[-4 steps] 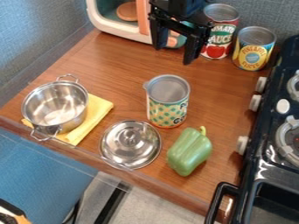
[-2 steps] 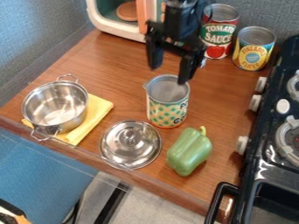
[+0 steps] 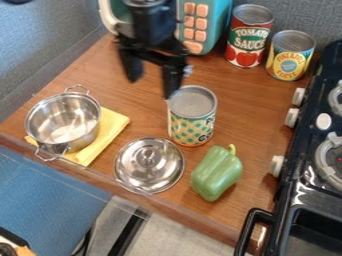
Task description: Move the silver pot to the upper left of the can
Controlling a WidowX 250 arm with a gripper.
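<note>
Sweeping leftward in view since the previous frame, the gripper (image 3: 152,86) hangs nearer the silver pot (image 3: 63,122), fingers apart.

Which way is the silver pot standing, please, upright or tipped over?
Upright: the silver pot has its open rim facing up, its inside bottom visible.

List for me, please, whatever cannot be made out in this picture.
- Yellow cloth: camera view, partly covered by the silver pot.
- Teal toy microwave: camera view, partly behind the gripper, top cut off by the upper edge.
- Black stove: camera view, cut off by the right edge.
- Dotted can: camera view, back turned away.
</note>
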